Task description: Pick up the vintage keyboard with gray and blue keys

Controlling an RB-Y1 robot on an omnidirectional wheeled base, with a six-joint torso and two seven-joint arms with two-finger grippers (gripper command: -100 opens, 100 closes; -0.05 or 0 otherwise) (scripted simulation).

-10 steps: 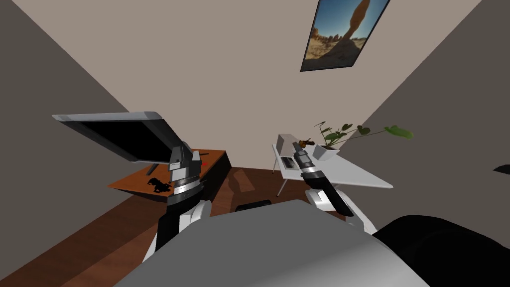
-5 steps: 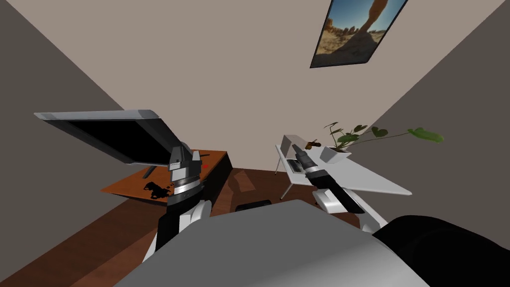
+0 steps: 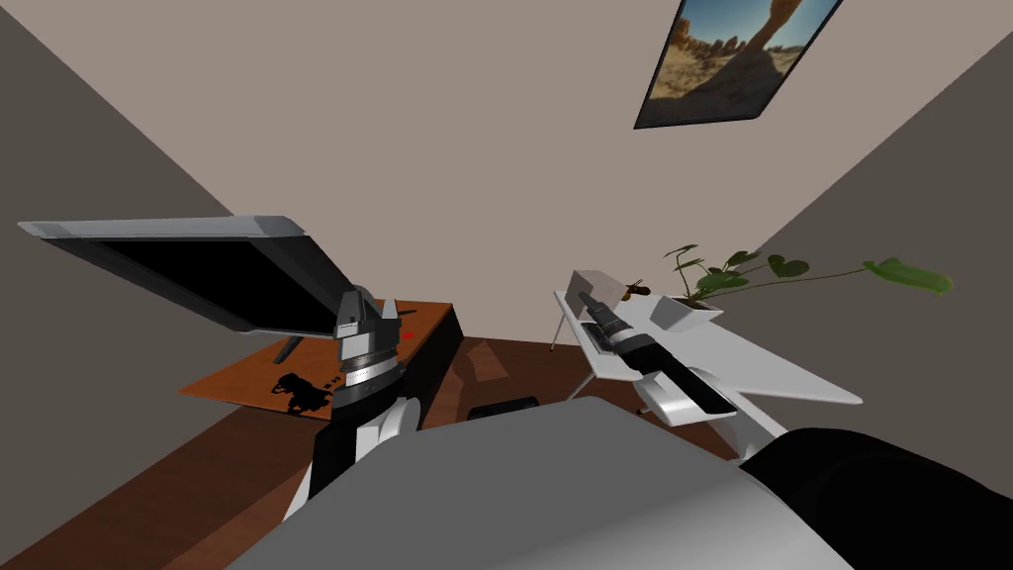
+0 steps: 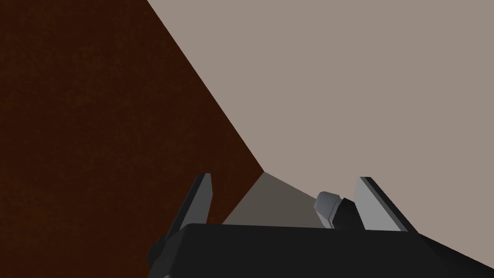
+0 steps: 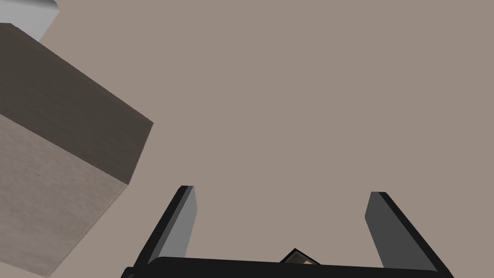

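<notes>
Ok, quick status from the remote seat. My right pincer (image 3: 586,296) is reaching out over the white table (image 3: 782,376). On its wrist cam the two fingers (image 5: 182,222) stand wide apart, with plain beige wall past the tips.

The keyboard (image 3: 595,340) lies flat on that table, just below and a bit behind the pincer's tips, on the side towards my other arm. My right forearm covers most of it, so all I get is a thin strip of greyish keys and I can't make out any other colours. From the head cam I honestly can't tell whether the pincer touches it or hangs just above.

Right past the pincer's tips a white box (image 3: 597,281) stands on the table. A small brown thing (image 3: 637,290) sits beside it, too tiny to name. Further out on the pincer's outer side sits a white planter (image 3: 685,315) with a leafy plant (image 3: 737,269) that throws one long stem out sideways.

My left pincer (image 3: 367,300) is held upright, well apart from the right one, and its fingers (image 4: 201,198) are spread apart too. Beyond it is a brown desk (image 3: 247,371) carrying a big dark monitor (image 3: 188,262). A black object (image 3: 300,393) lies on the desk on that pincer's outer side, and a little red thing (image 3: 407,333) sits just beside the pincer on the inner side.
</notes>
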